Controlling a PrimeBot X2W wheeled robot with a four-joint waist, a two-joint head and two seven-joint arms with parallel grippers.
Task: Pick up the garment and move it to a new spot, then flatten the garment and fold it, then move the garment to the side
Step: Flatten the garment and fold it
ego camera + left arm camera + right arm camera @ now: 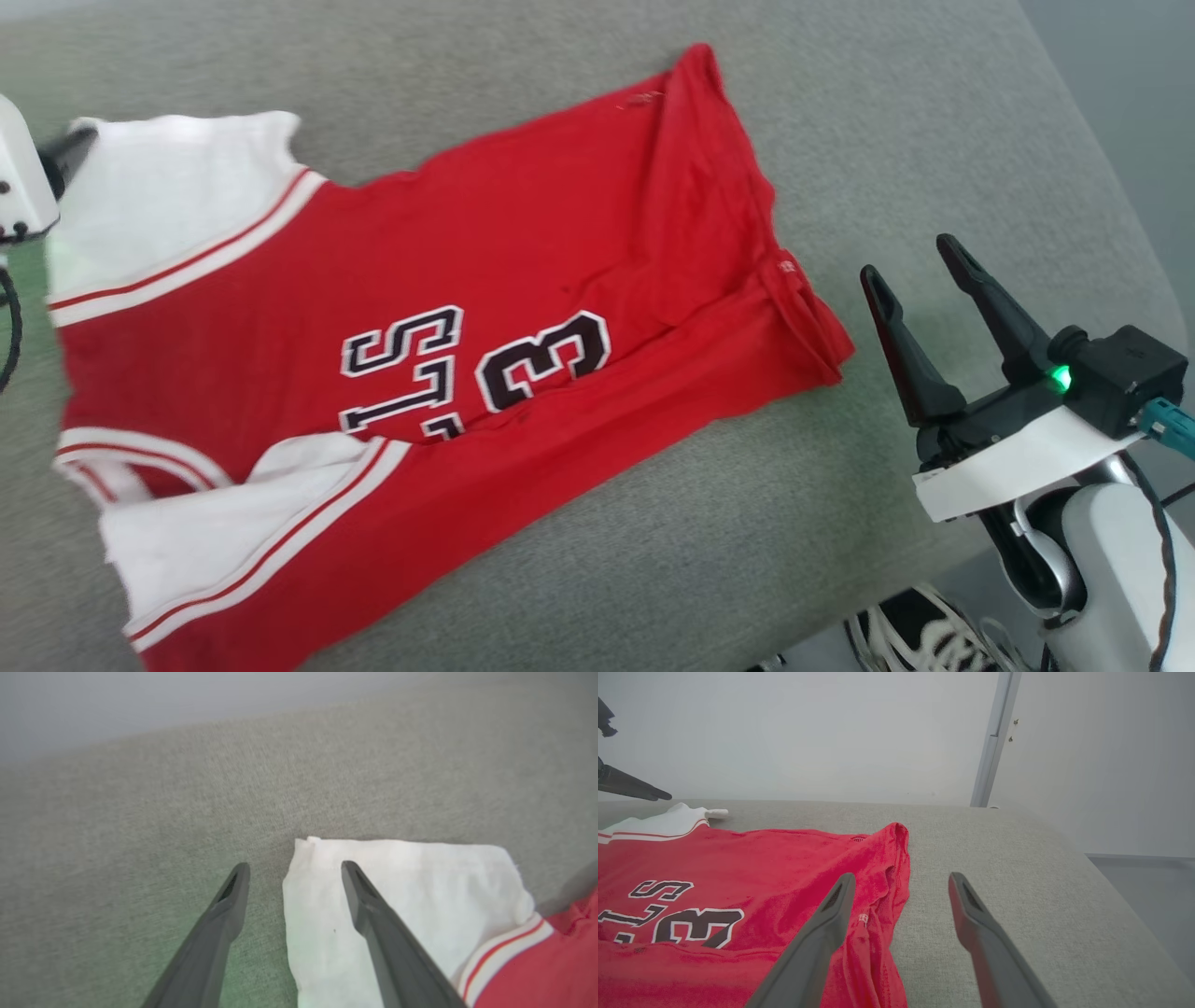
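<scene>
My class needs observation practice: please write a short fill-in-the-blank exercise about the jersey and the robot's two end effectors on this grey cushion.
1. The garment has a red body and ____ sleeves.
2. The left end effector points at the edge of one ____.
3. The right end effector, beside the garment, is ____ and holds nothing.
4. The black lettering faces ____.
Missing words: white; sleeve; open; up.

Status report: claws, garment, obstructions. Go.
Both open, empty: left claw at white sleeve edge, right claw beside hem. The garment number-up on grey surface, one long edge folded over. A shoe on floor, not obstructing.
</scene>
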